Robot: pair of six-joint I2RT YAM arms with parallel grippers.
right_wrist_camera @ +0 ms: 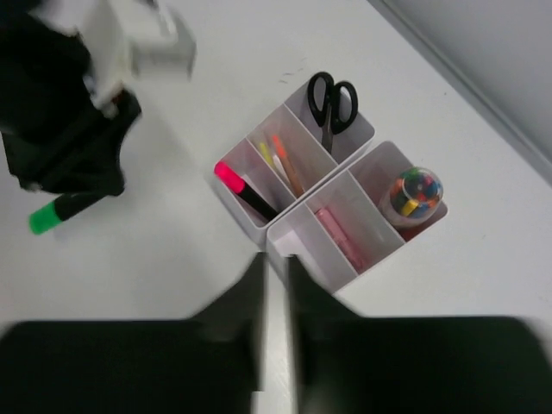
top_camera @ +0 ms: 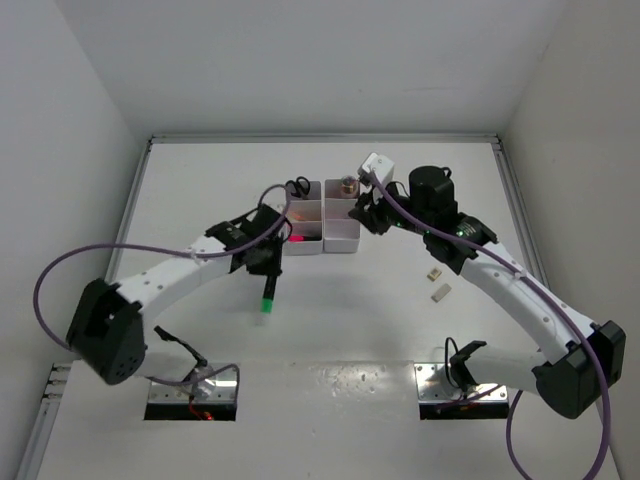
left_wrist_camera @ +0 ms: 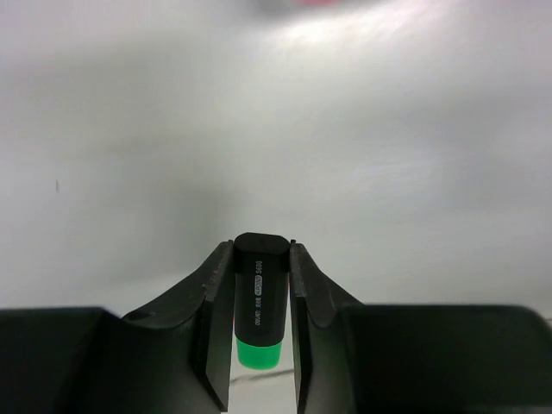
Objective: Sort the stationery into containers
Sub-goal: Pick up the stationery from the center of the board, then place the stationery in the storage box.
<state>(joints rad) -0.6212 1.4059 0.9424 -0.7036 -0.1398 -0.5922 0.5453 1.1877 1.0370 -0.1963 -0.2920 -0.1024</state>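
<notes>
Scissors [right_wrist_camera: 332, 102], sticks [right_wrist_camera: 281, 160], pink highlighter [right_wrist_camera: 242, 186] in one container [right_wrist_camera: 359, 131], tube [right_wrist_camera: 333, 229] in other container [right_wrist_camera: 296, 243]

Green highlighter [left_wrist_camera: 259, 297]: green end sticking out from between left fingers [left_wrist_camera: 211, 328]. Right fingers [right_wrist_camera: 246, 302] blurred, cut by bottom edge. Beige blocks [top_camera: 440, 293] on surface [top_camera: 350, 330]: too small to identify.

Clamped by its black body, the green highlighter [left_wrist_camera: 259, 293] hangs vertical.
</notes>
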